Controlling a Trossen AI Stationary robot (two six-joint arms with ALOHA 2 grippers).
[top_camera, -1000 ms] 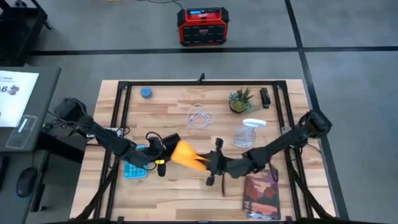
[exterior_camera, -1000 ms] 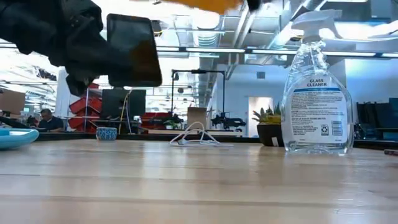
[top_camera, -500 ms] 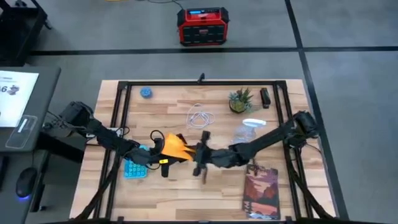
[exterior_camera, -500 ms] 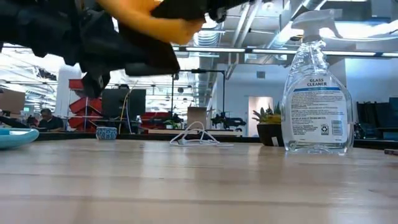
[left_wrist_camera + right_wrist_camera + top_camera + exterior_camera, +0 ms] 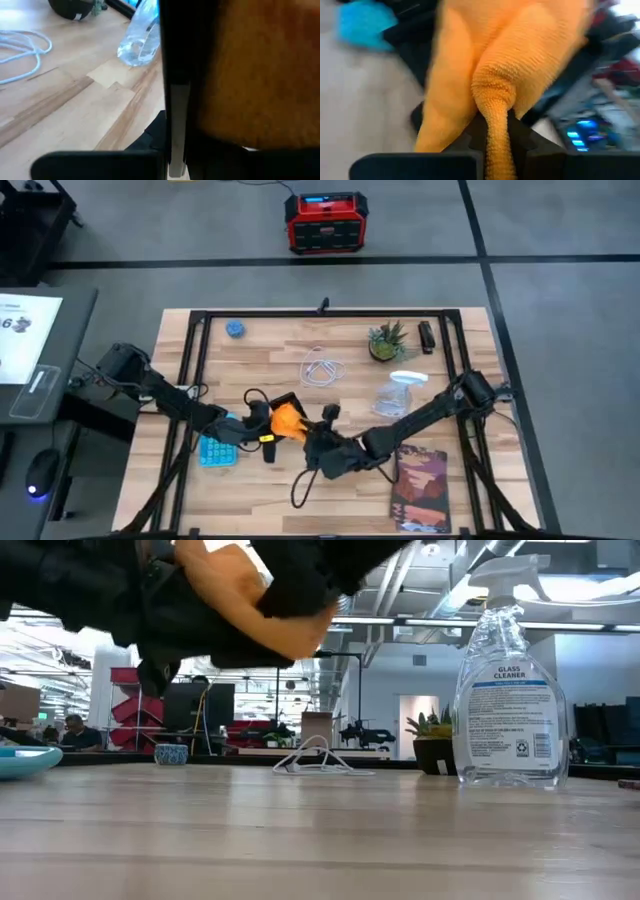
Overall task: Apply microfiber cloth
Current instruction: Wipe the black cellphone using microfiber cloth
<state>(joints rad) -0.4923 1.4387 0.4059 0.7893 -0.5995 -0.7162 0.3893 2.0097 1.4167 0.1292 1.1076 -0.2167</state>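
The microfiber cloth (image 5: pixel 287 420), pinched at a fold between the closed jaws of the right gripper (image 5: pixel 492 132), now sits bunched against the black smartphone (image 5: pixel 283 402) held above the worktop (image 5: pixel 300 350); half a second ago it lay spread more widely and a little farther left. The left gripper (image 5: pixel 262 423) has its jaws clamped on the phone's edge. The contact suggests that wiping of the screen is under way.

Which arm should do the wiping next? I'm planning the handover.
The right: its gripper is shut on the soft orange-yellow microfiber cloth, pressed against the black smartphone that the left gripper holds up.
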